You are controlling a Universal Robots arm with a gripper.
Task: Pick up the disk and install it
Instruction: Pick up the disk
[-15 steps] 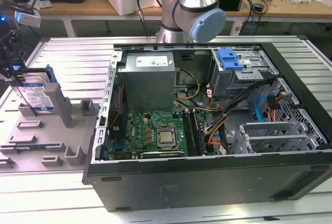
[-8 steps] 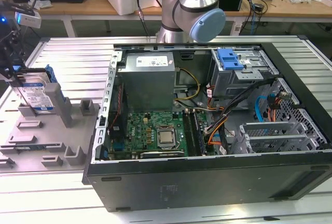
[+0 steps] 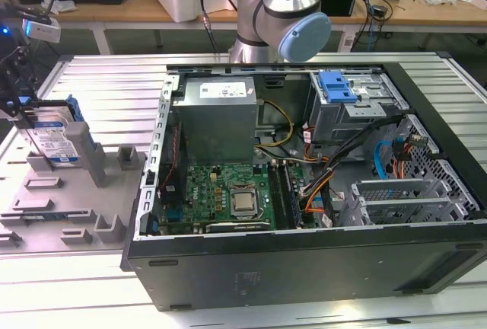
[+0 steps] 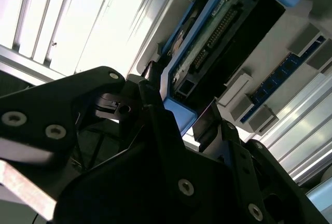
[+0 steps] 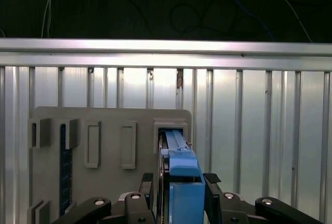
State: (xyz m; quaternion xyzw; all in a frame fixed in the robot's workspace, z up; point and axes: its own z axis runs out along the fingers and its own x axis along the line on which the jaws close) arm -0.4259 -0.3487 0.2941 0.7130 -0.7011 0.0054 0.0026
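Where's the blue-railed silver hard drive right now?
At the exterior view's left, the blue-railed silver hard drive stands on edge in the grey slotted holder, beside the open black computer case, gripper at its top.

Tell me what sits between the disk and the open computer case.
Exterior view: grey holder blocks on the fixture plate, between disk and case.

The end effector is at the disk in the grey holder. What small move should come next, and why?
Probably a short, straight pull out of the grey holder, provided the grip is secure. The end effector sits at the blue handle of the disk, which stands upright in the holder, so tilting may jam it.
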